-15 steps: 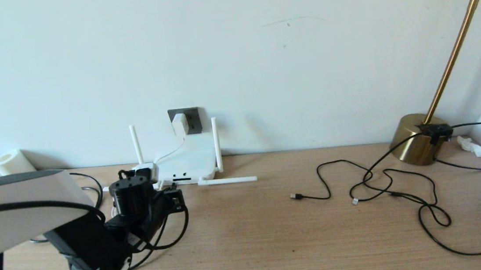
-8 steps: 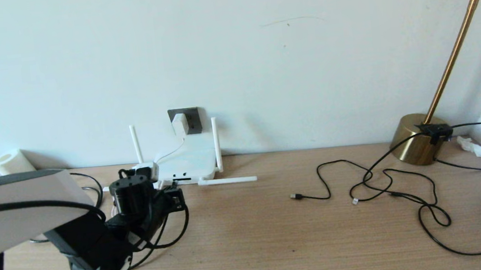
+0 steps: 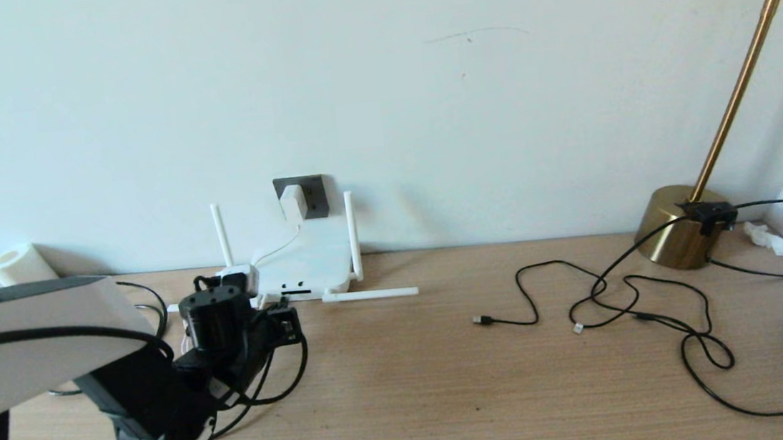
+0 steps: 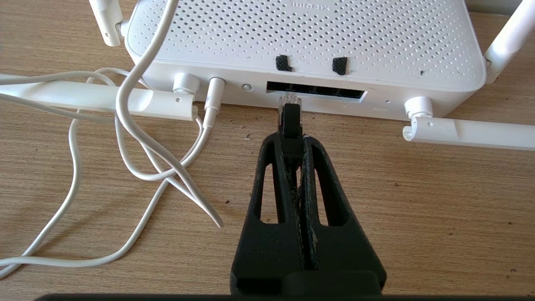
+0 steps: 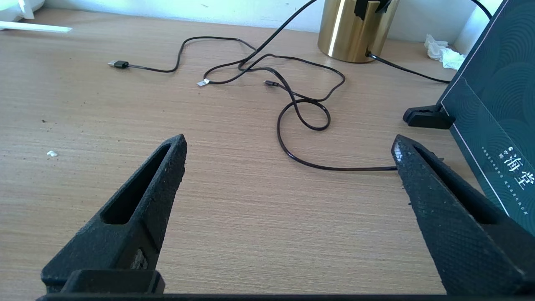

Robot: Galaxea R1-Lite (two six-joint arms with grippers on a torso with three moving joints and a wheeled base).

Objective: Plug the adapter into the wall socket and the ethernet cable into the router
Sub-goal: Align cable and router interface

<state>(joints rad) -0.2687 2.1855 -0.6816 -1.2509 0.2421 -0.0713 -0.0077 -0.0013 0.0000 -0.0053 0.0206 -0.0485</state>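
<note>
Head cam sits high, looks fwd and down over the light wood-grain desk (image 3: 408, 391) to the pale wall. Left wrist cam rides low behind its tool (image 4: 291, 138), v. close to the flat white perforated plastic router (image 4: 305, 42), facing its port edge; head view shares that router (image 3: 306, 264). Right wrist cam, low over the desk, faces the round brass lamp base (image 5: 355, 29), also in head view (image 3: 679, 224).

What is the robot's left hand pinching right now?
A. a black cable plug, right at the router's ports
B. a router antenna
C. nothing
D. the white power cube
A: the left hand is shut on the ethernet cable, whose clear tip sits at the router port row.
</note>
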